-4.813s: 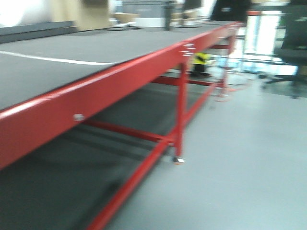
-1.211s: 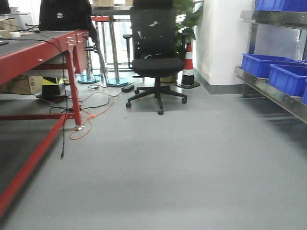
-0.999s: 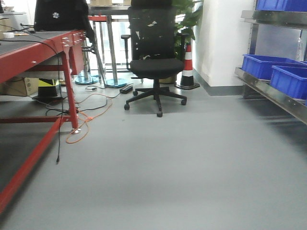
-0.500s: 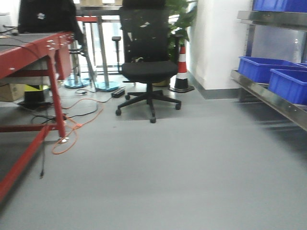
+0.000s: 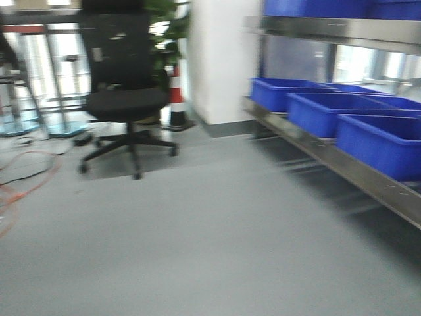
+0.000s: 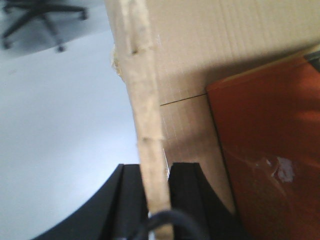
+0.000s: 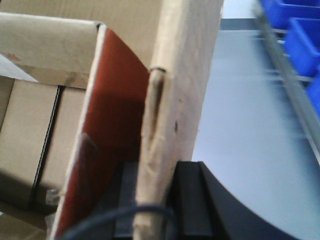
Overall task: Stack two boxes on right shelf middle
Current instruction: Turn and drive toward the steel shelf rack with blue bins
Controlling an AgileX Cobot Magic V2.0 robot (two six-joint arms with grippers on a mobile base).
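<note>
- The left gripper [image 6: 155,202] has its black jaws clenched on the upright edge of a wall of the cardboard box [image 6: 200,60].
- The right gripper [image 7: 157,200] pinches the box's opposite wall, one finger on each face.
- An orange-red panel [image 7: 112,125] stands inside the box, between those walls.
- In the blurred front view, the steel shelf [image 5: 342,164] runs along the right, two tiers holding blue bins [image 5: 316,112].
- A black office chair [image 5: 125,102] stands on the grey floor [image 5: 197,230], to the left.

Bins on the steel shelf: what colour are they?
Blue. The bins show best in the front-facing view.
</note>
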